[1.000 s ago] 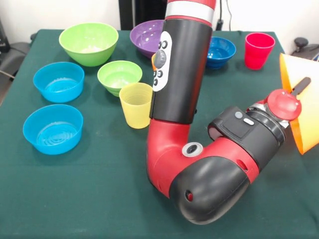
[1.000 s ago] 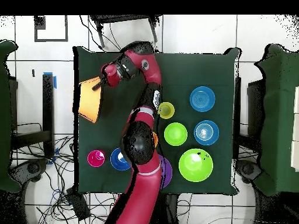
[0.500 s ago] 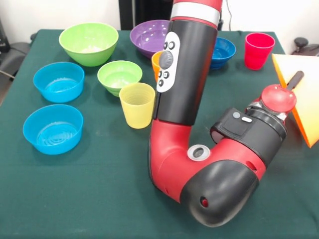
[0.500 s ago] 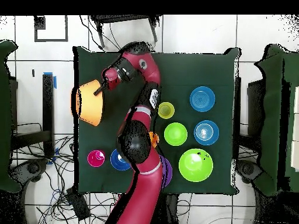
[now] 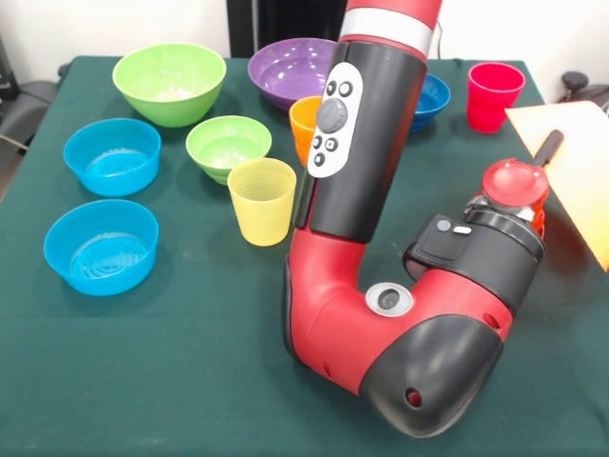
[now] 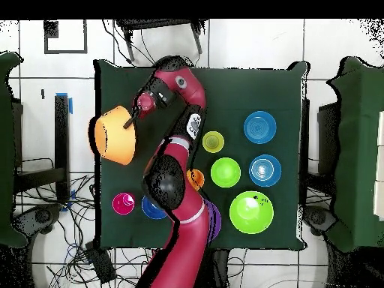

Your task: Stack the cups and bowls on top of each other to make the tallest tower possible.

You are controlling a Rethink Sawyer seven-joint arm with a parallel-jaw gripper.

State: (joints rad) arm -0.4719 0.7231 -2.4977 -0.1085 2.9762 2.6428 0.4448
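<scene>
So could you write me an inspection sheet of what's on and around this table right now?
Surface: green cloth table.
Job's things: big orange bowl held tilted at the table's edge; purple bowl, two green bowls, two light blue bowls, dark blue bowl, yellow cup, orange cup, red cup all unstacked.
Clutter: nothing seen.
Gripper: gripper at the orange bowl's rim.
Cables: tangled on the floor.
Surroundings: chairs at the table's sides.

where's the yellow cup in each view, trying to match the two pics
Front view: the yellow cup stands left of centre, just left of the arm, below and right of the small green bowl.
Overhead view: the yellow cup sits right of the arm, directly above the small green bowl.
Shared landmark: the small green bowl, the cup's nearest neighbour in both views.
</scene>
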